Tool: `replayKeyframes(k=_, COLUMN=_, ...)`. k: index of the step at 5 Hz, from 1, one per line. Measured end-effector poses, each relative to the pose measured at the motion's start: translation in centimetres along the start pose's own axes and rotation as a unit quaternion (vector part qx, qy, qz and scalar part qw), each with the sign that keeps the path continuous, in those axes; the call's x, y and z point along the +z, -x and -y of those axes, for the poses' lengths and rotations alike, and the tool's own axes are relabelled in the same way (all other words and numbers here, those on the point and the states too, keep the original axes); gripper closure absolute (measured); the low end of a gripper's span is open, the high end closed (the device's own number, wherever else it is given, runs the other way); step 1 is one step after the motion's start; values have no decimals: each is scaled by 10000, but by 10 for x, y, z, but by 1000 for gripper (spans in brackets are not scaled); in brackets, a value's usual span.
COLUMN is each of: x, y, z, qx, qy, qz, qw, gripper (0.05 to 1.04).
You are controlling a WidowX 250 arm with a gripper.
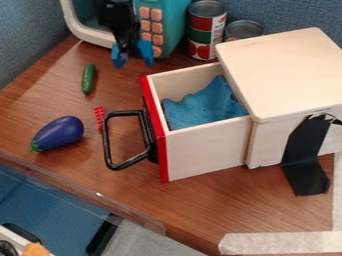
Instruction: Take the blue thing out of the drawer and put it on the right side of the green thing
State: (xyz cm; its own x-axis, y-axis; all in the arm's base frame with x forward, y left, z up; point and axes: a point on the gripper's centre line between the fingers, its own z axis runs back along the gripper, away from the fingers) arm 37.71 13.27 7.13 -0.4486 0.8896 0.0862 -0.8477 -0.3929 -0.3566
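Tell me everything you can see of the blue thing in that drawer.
The blue cloth looks soft and matte, crumpled into uneven folds and peaks. It lies inside the open wooden drawer, seemingly against the near wall, reaching back toward the box; any part farther in is hidden. The gripper is away from it.

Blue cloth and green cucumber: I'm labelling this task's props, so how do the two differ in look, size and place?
The blue cloth is crumpled and broad, while the green cucumber is smooth and slim. The cloth looks clearly larger than the cucumber. The cloth lies in the open drawer; the cucumber lies on the table.
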Motion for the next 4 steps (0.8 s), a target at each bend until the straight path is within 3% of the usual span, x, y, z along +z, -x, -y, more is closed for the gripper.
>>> replayKeyframes(k=2, x=-35, y=4, z=-13, qx=-299, qy=-210, qz=344, qw=9987, gripper=856)
replayKeyframes(k=3, x=-36, y=4, z=-11, qx=-291, qy=-229, qz=423, qw=9984, gripper=800)
replayKeyframes(k=4, x=-35, y=12, z=-15, qx=-384, qy=-311, qz=321, qw=9983, gripper=515)
